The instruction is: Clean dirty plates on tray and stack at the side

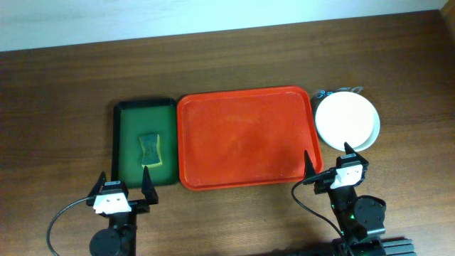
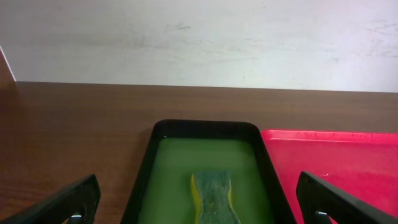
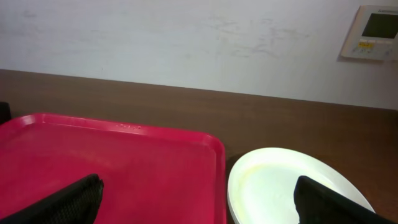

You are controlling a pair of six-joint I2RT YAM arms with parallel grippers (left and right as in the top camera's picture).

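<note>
The red tray [image 1: 245, 135] lies in the middle of the table with nothing on it; its surface also shows in the left wrist view [image 2: 336, 155] and the right wrist view [image 3: 112, 155]. Just right of it sits a cream-white plate [image 1: 347, 121] [image 3: 280, 180], and a bluish rim [image 1: 325, 93] peeks from under its far edge. My right gripper [image 1: 327, 152] [image 3: 199, 205] hovers open near the tray's front right corner, straddling the tray's edge and the plate. Open and empty, my left gripper [image 1: 124, 178] [image 2: 200, 208] is at the front of the green tray.
A dark green tray [image 1: 126, 142] [image 2: 205, 149] holding a green and yellow sponge [image 1: 150, 148] [image 2: 214, 196] sits directly left of the red tray. A white wall runs behind the table, with a wall panel [image 3: 375, 32] at the right.
</note>
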